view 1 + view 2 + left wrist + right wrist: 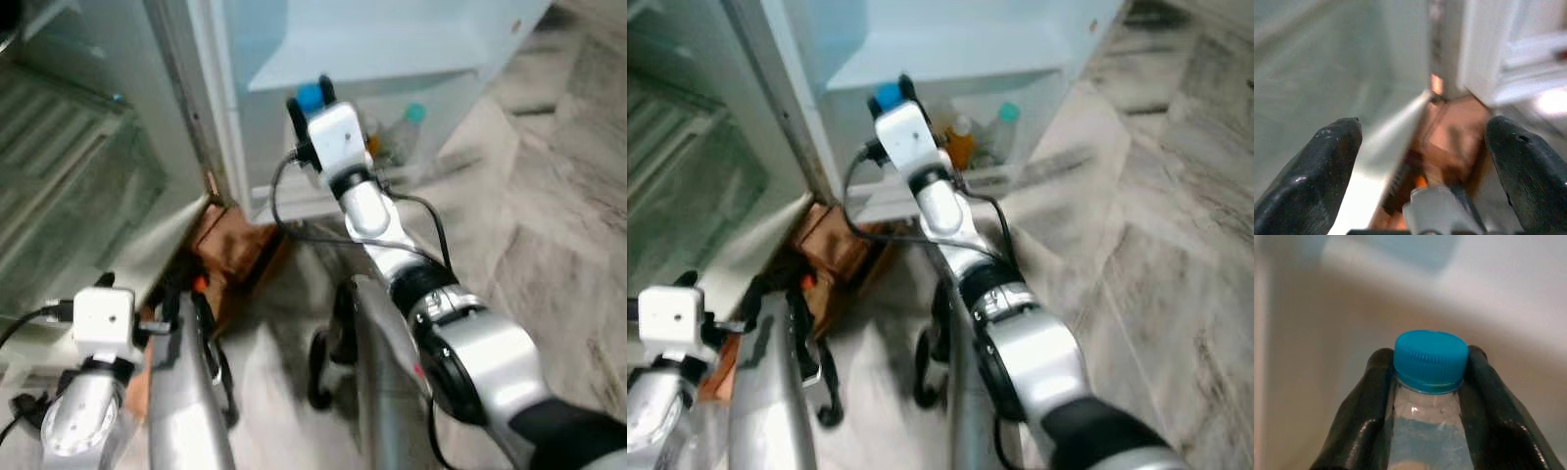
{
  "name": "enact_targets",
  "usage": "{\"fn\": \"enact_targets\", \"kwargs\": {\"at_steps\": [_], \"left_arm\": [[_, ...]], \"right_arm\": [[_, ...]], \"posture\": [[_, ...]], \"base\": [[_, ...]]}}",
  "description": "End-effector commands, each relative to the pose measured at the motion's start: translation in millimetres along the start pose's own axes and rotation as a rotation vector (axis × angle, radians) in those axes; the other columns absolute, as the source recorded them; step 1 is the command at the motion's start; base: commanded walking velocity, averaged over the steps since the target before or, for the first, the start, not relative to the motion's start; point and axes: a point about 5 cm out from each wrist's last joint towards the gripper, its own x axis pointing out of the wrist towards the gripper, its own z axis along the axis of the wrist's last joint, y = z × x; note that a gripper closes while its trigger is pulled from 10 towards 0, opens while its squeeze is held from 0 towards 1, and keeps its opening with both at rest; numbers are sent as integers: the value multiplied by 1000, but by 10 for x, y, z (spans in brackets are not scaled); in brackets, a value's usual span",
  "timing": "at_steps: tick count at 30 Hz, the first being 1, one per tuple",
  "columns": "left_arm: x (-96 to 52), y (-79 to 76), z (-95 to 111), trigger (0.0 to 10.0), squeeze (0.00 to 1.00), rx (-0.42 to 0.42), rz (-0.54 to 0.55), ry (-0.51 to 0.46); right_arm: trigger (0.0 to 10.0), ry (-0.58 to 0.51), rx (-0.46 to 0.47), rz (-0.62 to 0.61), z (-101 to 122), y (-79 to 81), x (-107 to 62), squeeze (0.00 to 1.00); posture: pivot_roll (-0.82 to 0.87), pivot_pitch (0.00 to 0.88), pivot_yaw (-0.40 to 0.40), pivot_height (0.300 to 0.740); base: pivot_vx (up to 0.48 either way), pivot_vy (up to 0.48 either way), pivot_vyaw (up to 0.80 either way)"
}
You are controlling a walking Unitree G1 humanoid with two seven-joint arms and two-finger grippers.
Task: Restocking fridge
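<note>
Right gripper (1427,396) squeezed tight on water bottle (1426,431) just under blue cap (1431,360), held up at open fridge door shelf (950,186). Two bottles (980,137) seen on shelf. Left gripper (1425,171) spread wide, low near brown box (230,250).

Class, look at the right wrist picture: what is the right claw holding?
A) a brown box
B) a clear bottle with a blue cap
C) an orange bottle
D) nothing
B: the right claw has its two black fingers closed on the neck of a clear bottle, just under its blue cap.
</note>
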Motion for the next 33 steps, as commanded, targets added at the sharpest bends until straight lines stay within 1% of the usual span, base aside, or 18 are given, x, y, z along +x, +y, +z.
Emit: {"fn": "enact_targets", "kwargs": {"at_steps": [1, 2, 3, 4, 6, 7, 10, 12, 13, 15, 16, 18, 20, 22, 23, 26, 31, 33], "left_arm": [[-65, -6, -111, 10000, 0, -1, 5, 57], [-65, -6, -111, 10000, 0, -1, 5, 57], [-61, 5, -113, 10000, 0, 2, 9, 58], [-60, 8, -116, 10000, 0, 3, 9, 59], [-48, 13, -124, 10000, 0, 3, 10, 60], [-32, 12, -127, 10000, 0, 4, 10, 59], [-3, 3, -120, 10000, 0, 6, 7, 54], [10, -2, -120, 10000, 0, 7, 5, 52], [20, -6, -123, 10000, 0, 7, 3, 51], [25, -7, -123, 10000, 0, 9, 2, 50], [31, -4, -122, 10000, 0, 10, 1, 49], [39, 3, -122, 10000, 0, 12, 2, 48], [38, 16, -119, 10000, 0, 16, 6, 46], [37, 19, -117, 10000, 0, 17, 8, 45], [37, 21, -116, 10000, 0, 21, 9, 44], [35, 22, -111, 10000, 0, 24, 11, 42], [23, 13, -106, 10000, 0, 25, 10, 41], [6, 7, -111, 10000, 0, 26, 9, 44]], "right_arm": [[10000, 183, 4, 51, -325, 127, -206, 0], [10000, 183, 4, 51, -325, 127, -206, 0], [10000, 114, -5, 35, -220, 89, -141, 0], [10000, 72, -13, 26, -157, 62, -105, 0], [10000, 0, -8, 9, -50, 13, -56, 0], [10000, -60, -18, 6, 23, -16, -41, 0], [10000, -108, -26, 23, 52, -24, -74, 0], [10000, -134, -57, 45, 50, -24, -111, 0], [10000, -141, -79, 63, 36, -23, -135, 0], [10000, -124, -99, 41, 3, -66, -145, 0], [10000, -133, -136, 29, 10, -105, -139, 0], [10000, -166, -145, 19, 69, -135, -107, 0], [10000, -209, -156, -1, 183, -166, -25, 0], [10000, -226, -167, 0, 220, -167, -2, 0], [10000, -264, -172, -13, 322, -177, 63, 0], [10000, -312, -157, -23, 482, -166, 170, 0], [10000, -331, -138, -26, 552, -126, 214, 0], [10000, -330, -122, 13, 578, 5, 234, 0]], "posture": [[205, 383, -118, 509], [205, 383, -118, 509], [200, 383, -117, 509], [194, 381, -115, 509], [188, 373, -112, 509], [185, 372, -110, 509], [176, 367, -107, 509], [174, 367, -104, 509], [173, 368, -101, 509], [175, 367, -101, 509], [176, 367, -100, 509], [180, 366, -96, 509], [181, 366, -94, 509], [183, 366, -93, 509], [185, 366, -94, 509], [186, 368, -96, 509], [190, 375, -97, 509], [192, 383, -97, 509]], "base": [[0, 0, 0], [0, 0, 0], [0, 0, 0], [0, 0, 0], [0, 0, 0], [0, 0, 0], [0, 0, 0], [0, 0, 0], [0, 0, 0], [0, 0, 0], [0, 0, 0], [0, 0, 0], [0, 0, 0], [0, 0, 0], [0, 0, 0], [0, 0, 0], [0, 0, 0], [0, 0, 0]]}}
